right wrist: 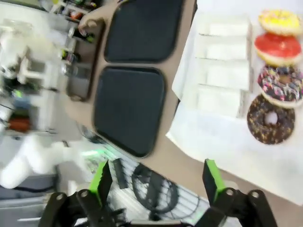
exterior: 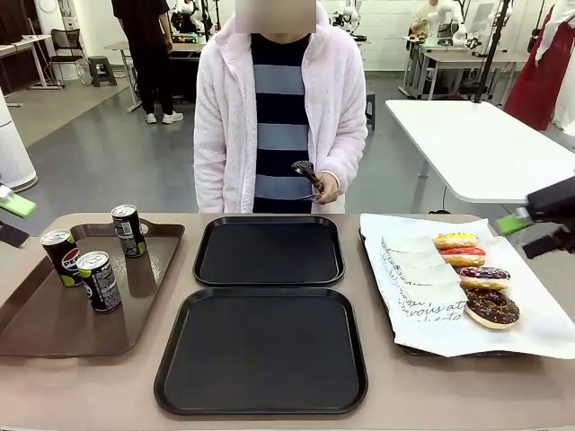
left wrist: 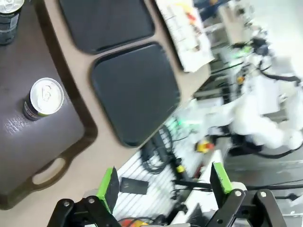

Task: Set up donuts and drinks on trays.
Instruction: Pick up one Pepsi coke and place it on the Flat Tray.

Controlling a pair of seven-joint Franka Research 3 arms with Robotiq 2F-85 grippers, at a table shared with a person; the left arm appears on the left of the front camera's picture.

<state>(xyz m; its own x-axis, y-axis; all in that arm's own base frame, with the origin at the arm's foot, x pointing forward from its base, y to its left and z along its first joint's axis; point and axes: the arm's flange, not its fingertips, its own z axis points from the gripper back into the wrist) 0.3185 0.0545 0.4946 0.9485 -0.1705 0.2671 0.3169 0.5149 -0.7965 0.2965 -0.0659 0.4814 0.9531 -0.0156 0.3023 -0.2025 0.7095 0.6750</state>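
Dial: twelve o'clock points across the table at the person; the centre is the gap between the two black trays.
My left gripper (left wrist: 163,169): out at nine o'clock, above the table's left edge. Jaws are spread wide with nothing between them, which I judge suits a reach for a can.
Brown tray (exterior: 54,328): at eight to nine o'clock, serving as the supply tray for the drinks.
Drinks: three stand upright on the brown tray. The Pepsi can (exterior: 60,256) is leftmost, a green-marked can (exterior: 99,280) is just beside it at its four o'clock, and a third can (exterior: 128,230) stands farther back. None is on a black tray yet.
Far tray (exterior: 269,250): at twelve o'clock, bare.
Near tray (exterior: 262,350): at six o'clock, bare. The pair sit central, I judge so that either arm can reach them.
Person's hand (exterior: 325,187): beyond the far tray at twelve o'clock, holding what look like metal tongs (exterior: 304,169).
Paper holders (exterior: 409,269): at three o'clock, a row on the white paper (exterior: 539,337), left of the donuts.
Donuts: four in a line at three o'clock, back to front: yellow donut (exterior: 455,241), red donut (exterior: 464,257), sprinkled donut (exterior: 484,277), dark chocolate donut (exterior: 491,306).
My right gripper (right wrist: 156,163): at three o'clock, above the table's right edge, jaws wide and empty.
Progress: I judge the setup has not begun.
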